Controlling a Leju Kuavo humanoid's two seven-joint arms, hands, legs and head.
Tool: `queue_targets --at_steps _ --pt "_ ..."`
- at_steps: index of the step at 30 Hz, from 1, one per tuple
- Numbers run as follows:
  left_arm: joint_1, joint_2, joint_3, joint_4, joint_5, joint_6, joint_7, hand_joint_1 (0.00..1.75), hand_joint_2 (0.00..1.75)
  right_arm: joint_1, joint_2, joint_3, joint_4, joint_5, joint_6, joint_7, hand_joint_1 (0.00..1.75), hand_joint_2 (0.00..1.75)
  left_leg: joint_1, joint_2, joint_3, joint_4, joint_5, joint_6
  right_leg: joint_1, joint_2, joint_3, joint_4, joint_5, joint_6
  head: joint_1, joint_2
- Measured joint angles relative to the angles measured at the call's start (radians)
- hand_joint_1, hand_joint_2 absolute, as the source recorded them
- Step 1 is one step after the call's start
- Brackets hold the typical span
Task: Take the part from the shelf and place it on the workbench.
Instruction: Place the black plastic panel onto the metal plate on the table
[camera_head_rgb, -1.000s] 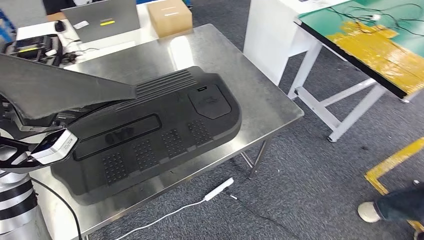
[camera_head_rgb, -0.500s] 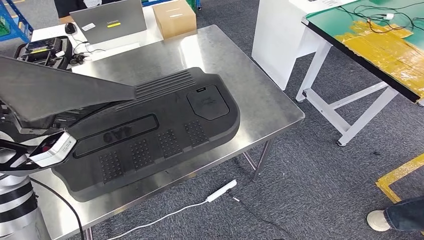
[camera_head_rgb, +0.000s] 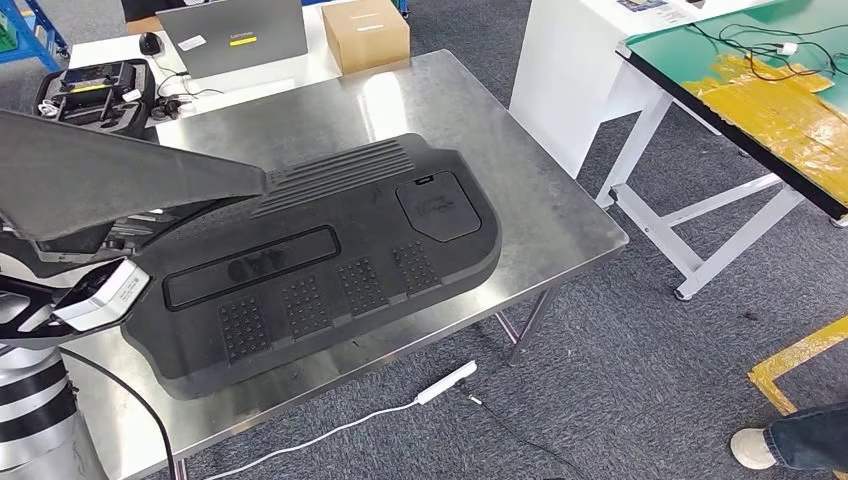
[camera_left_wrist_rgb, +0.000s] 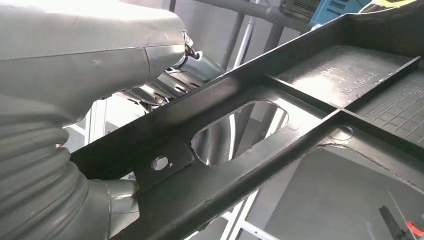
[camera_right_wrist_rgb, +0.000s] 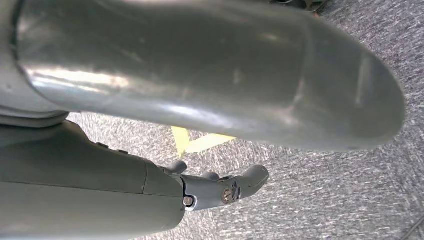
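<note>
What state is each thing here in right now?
Large black ribbed plastic panel: lying flat on the steel workbench.
Second dark plastic panel: raised, gripped by the left robot hand.
Right robot hand: empty, above carpet.
Brown cardboard box: closed.

Ribbed panel: far-left end hidden under held part (camera_head_rgb: 110, 185), head view.
Left hand (camera_left_wrist_rgb: 165, 85): fingers behind part's rib, grip unclear.
Right hand (camera_right_wrist_rgb: 220, 187): fingertips visible below thumb (camera_right_wrist_rgb: 210, 70), blurred.
Person's leg (camera_head_rgb: 752, 447): cut off at frame edge.
Laptop (camera_head_rgb: 235, 35): top cropped.
</note>
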Motion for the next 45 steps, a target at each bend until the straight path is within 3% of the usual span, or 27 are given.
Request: queue_targets --at_steps 8,20,26,29,35,40,45 --pt "-0.045 -0.008 -0.029 0.045 -0.090 0.000 0.000 1.75 1.75 -0.003 0.000 0.010 0.001 0.006 0.005 0.007 0.00 0.00 0.000 0.000 0.000 0.000 0.002 0.003 0.000 0.000 -0.001 0.000 0.002 0.004 0.000 0.000" --pt "-0.147 -0.023 -0.085 0.224 -0.223 0.000 0.005 1.75 1.75 -0.011 -0.003 0.037 0.005 0.015 0.008 0.020 0.00 0.00 0.002 0.000 -0.001 0.000 0.003 0.003 0.003 0.000 -0.001 0.000 0.003 0.004 0.000 0.000" --pt "-0.187 -0.025 -0.129 0.304 -0.290 0.000 0.116 1.75 1.75 -0.014 -0.005 0.048 0.010 0.017 0.008 0.023 0.00 0.00 0.002 0.000 -0.001 0.000 0.003 0.003 0.003 0.000 -0.001 0.000 0.003 0.004 0.000 0.000" --pt "-0.212 -0.007 -0.195 0.349 -0.326 0.000 0.241 1.75 1.75 -0.017 -0.007 0.055 0.012 0.017 0.008 0.023 0.00 0.00 0.002 -0.001 -0.001 0.000 0.003 0.003 0.003 0.000 -0.001 0.000 0.003 0.004 0.000 0.000" --pt "-0.257 0.045 -0.337 0.422 -0.355 0.000 0.393 1.75 1.75 -0.018 -0.009 0.065 0.015 0.020 0.009 0.025 0.00 0.00 0.002 -0.001 -0.001 0.000 0.003 0.003 0.003 0.000 -0.001 0.000 0.003 0.004 0.000 0.000" --pt "-0.363 0.111 -0.560 0.549 -0.360 0.000 0.601 1.75 1.75 -0.024 -0.023 0.084 0.020 0.031 0.031 0.033 0.00 0.00 0.002 -0.001 -0.002 0.000 0.003 0.004 0.003 0.000 -0.001 0.000 0.003 0.004 0.000 0.000" --pt "-0.460 0.140 -0.778 0.692 -0.362 0.000 0.679 1.75 1.75 -0.029 -0.040 0.103 0.022 0.028 0.054 0.037 0.00 0.00 0.002 -0.001 -0.002 0.000 0.004 0.005 0.003 0.000 -0.001 0.000 0.003 0.004 0.000 0.000"
